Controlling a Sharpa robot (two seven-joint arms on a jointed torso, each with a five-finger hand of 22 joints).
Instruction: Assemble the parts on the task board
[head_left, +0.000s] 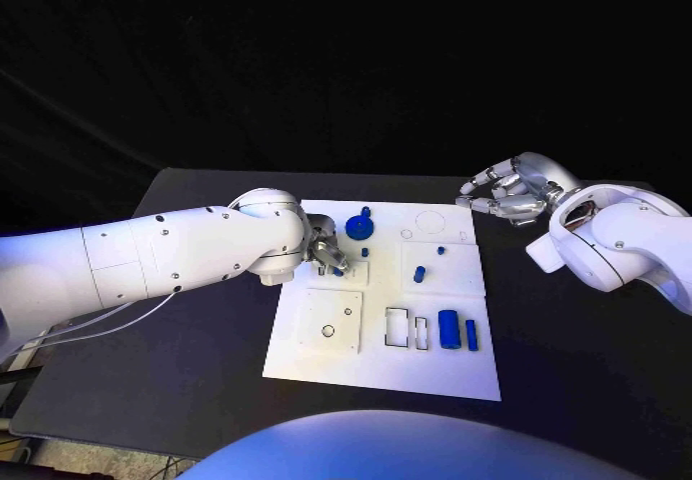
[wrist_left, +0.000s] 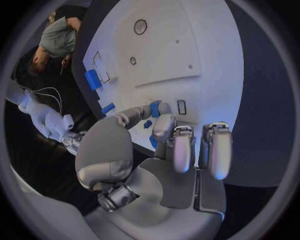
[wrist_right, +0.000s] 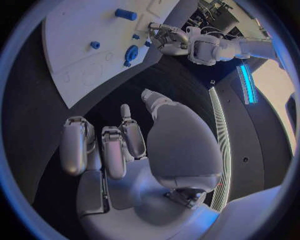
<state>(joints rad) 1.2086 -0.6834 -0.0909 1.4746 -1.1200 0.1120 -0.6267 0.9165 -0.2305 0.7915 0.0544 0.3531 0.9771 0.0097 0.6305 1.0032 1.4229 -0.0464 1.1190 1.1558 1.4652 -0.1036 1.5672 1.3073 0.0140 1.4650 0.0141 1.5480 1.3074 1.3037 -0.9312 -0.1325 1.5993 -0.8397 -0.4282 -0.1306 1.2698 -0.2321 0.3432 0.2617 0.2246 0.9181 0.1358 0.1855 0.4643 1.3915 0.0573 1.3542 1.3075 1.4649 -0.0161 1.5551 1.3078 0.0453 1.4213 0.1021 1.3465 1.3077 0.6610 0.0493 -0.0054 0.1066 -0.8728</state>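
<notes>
Head view, operator: you are looking down on the task board (head_left: 378, 375), a white plate lying at the table's centre, and I am reporting from its near edge outward.

Nearest you, at about five o'clock on the board, two blue bar-shaped parts (head_left: 459, 329) are lying side by side just beside a pair of rectangular cut-outs (head_left: 405, 329); they are loose and, in my judgement, waiting to be seated. At seven o'clock a raised white panel with a small round hole (head_left: 329, 330) is sitting unfilled.

Moving to mid-board, the left hand (head_left: 326, 252) is working at roughly ten o'clock. Its thumb and a finger are pinching a small blue part (wrist_left: 154, 108), the other fingers lying slack; I judge the fine grip is being used to steer the piece toward the small rectangular slot (wrist_left: 181, 107) just beside it. A small blue peg (head_left: 420, 273) is standing near centre.

Farther out, a larger round blue part (head_left: 359, 225) is resting near eleven o'clock.

Beyond the board's far corner, at one o'clock, the right hand (head_left: 508, 192) is hovering over bare table, fingers curled loosely apart and holding nothing, apparently parked clear of the work.
</notes>
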